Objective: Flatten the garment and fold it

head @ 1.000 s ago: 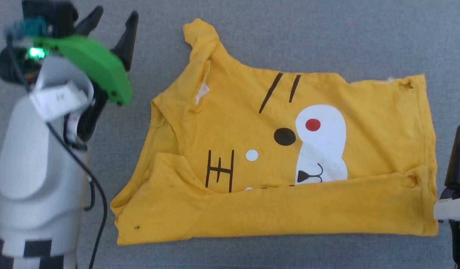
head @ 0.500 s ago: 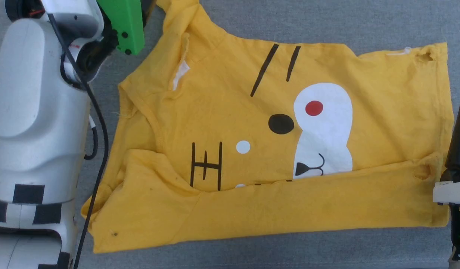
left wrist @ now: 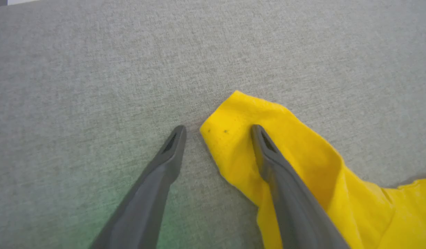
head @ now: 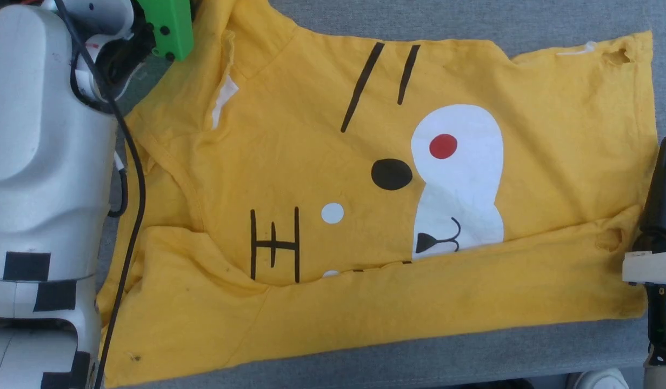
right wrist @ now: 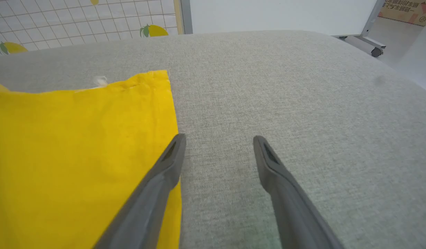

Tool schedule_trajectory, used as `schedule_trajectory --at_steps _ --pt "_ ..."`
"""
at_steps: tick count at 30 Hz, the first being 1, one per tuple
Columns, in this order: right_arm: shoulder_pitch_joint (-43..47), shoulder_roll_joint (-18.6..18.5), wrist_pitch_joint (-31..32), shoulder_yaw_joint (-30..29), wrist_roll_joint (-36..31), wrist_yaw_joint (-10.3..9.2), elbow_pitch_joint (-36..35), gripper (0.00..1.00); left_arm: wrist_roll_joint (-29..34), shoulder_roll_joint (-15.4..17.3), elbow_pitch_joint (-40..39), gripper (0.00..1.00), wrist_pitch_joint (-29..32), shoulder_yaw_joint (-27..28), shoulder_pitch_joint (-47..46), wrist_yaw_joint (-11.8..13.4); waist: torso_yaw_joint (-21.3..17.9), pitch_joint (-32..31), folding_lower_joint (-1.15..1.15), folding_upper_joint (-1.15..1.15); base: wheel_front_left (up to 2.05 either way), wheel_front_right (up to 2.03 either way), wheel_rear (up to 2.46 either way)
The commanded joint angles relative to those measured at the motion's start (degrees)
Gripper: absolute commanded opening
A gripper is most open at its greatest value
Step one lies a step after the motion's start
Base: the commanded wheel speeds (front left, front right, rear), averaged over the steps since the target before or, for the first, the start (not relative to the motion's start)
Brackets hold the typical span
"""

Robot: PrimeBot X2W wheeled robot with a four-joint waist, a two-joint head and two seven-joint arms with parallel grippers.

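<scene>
One garment (head: 333,162) covers most of the head view. It lies print up on the grey table (head: 527,21), collar toward the left of the frame, hem toward the right. The strip along its lower edge is folded up over the bottom of the cartoon face (so flattening, I judge, is not finished). The pale left forearm (head: 41,162) stands at the left side, and its black cable (head: 142,189) hangs across the shirt's left edge.

In the left wrist view the left pincer (left wrist: 218,129) is spread wide and holds nothing. One finger is over bare table, the other over a yellow sleeve tip (left wrist: 233,114). Whether the tips touch down I cannot tell.

In the right wrist view the right pincer (right wrist: 218,138) is equally wide and empty, straddling the hem's edge at centre left.

Closing from here could catch only the top layer, or pinch the table's cloth cover along with the shirt. An uneven pull from the two ends would skew the garment. A finger could snag a small hole (head: 608,241) near the hem, and the cable could drag the collar side.

The table is covered in plain grey fabric with a rounded far edge. Beyond it, the right wrist view shows a tiled lemon-print sheet (right wrist: 61,24) at upper left, a white panel (right wrist: 268,14) at top centre and a cardboard box (right wrist: 406,12) at upper right.
</scene>
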Motion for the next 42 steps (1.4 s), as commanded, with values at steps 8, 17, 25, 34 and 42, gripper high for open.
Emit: schedule_trajectory --at_steps 8,17,25,34,42 --pt "-1.60 0.02 -0.13 -0.22 -0.92 -0.09 0.08 1.00 -2.66 0.42 1.59 0.00 -1.09 -0.66 1.70 -0.78 0.13 -1.02 -0.01 0.00 0.00 0.00 0.00" --pt "-8.34 -0.58 9.28 2.19 -6.10 -0.09 -6.52 1.00 -5.28 0.75 1.27 0.00 -4.54 -1.32 4.32 -1.42 0.79 -4.34 -0.01 0.00 0.00 0.00 0.00" --pt "-18.73 -5.71 33.47 3.53 -1.66 -0.09 -3.19 1.00 -6.44 1.23 0.18 0.00 -5.71 -2.18 4.49 -1.59 1.49 -3.54 -0.01 0.00 0.00 0.00 0.00" --pt "-23.24 -9.54 54.32 4.99 -0.17 -0.09 2.17 1.00 -7.04 1.17 -0.28 0.00 -5.86 -3.42 3.96 -1.65 2.52 -2.47 -0.01 0.00 0.00 0.00 0.00" --pt "-24.56 -11.00 57.00 7.71 2.34 -0.09 3.62 0.00 -7.73 1.26 -0.67 0.00 -5.76 -3.91 3.57 -1.67 2.88 -1.99 -0.01 0.00 0.00 0.00 0.00"
